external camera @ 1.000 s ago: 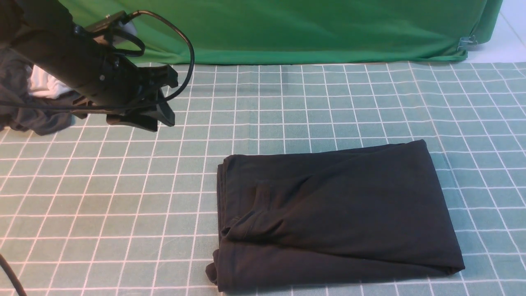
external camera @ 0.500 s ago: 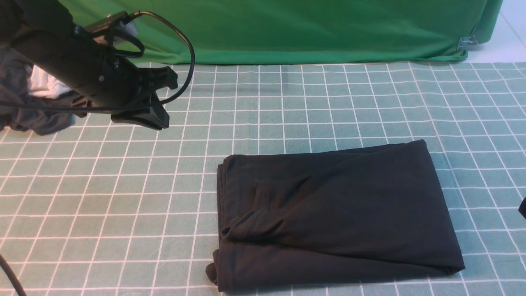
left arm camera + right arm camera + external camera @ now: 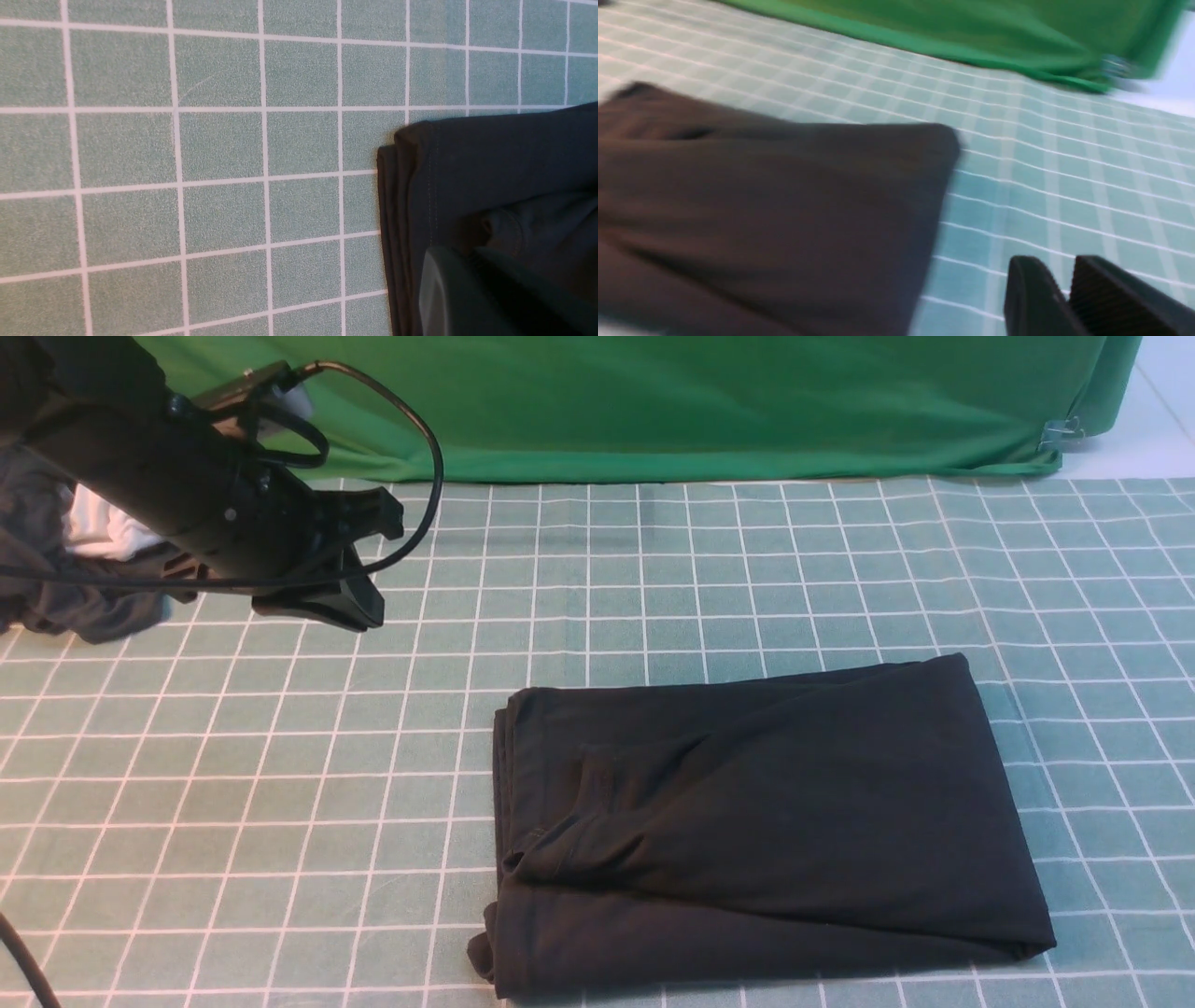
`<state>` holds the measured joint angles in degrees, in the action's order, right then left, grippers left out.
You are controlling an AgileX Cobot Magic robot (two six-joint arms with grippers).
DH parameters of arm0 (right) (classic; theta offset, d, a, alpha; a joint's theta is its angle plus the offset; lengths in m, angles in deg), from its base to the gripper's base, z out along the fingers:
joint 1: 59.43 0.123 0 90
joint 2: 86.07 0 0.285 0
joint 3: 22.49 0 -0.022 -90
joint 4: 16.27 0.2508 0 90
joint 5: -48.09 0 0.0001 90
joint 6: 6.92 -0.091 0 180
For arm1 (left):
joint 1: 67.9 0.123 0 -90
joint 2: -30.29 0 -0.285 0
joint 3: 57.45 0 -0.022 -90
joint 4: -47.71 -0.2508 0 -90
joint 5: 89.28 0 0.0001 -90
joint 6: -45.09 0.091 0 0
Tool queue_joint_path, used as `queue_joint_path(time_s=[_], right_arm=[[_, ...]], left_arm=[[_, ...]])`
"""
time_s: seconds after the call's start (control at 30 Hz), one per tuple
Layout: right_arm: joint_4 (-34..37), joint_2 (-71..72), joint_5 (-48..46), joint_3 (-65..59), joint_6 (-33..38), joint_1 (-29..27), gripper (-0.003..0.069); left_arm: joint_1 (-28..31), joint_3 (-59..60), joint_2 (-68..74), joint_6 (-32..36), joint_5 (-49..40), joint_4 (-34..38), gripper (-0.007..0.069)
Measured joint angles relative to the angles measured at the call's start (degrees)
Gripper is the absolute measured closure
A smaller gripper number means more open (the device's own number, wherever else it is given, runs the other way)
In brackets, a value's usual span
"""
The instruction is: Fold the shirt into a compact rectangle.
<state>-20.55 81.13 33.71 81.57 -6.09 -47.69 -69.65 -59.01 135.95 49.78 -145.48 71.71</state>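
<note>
The black shirt lies folded into a rectangle on the checked tablecloth, right of the middle and near the front edge. Its logo and neck label are hidden. My left gripper hangs raised at the back left, well away from the shirt, with its fingers together and nothing in them. The left wrist view has the shirt's layered edge under the left gripper. The right arm is out of the front view. In the blurred right wrist view, the right gripper is partly open and empty over bare cloth, beside the shirt's corner.
A dark grey garment and a white cloth are bunched at the far left behind the left arm. A green backdrop hangs along the table's far edge, with a metal clip at its right end. A black cable loops from the left wrist.
The left gripper's fingers drew in a second ago, then held still. A sliver of the right arm showed at the right edge and has gone. The shirt has not moved.
</note>
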Motion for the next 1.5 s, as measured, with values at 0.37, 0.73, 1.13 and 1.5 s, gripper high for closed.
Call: queue_joint_path(time_s=[0.37,0.73,1.13,1.5], right_arm=[[0.0,4.96,0.44,-1.58,-0.17,-11.09,0.0503],[0.0,4.96,0.38,-1.61,-0.22,-8.64,0.0474],[0.0,4.96,0.43,-1.61,-0.22,-8.64,0.0473],[0.0,4.96,0.43,-1.61,-0.22,-8.64,0.0471]], left_arm=[[0.0,0.0,-0.05,1.99,1.57,-2.13,0.0613],[0.0,0.0,-8.45,3.04,-1.27,-4.96,0.0612],[0.0,10.67,-34.96,5.72,-6.1,-5.71,0.0612],[0.0,47.39,-74.83,5.96,24.77,3.57,0.0612]])
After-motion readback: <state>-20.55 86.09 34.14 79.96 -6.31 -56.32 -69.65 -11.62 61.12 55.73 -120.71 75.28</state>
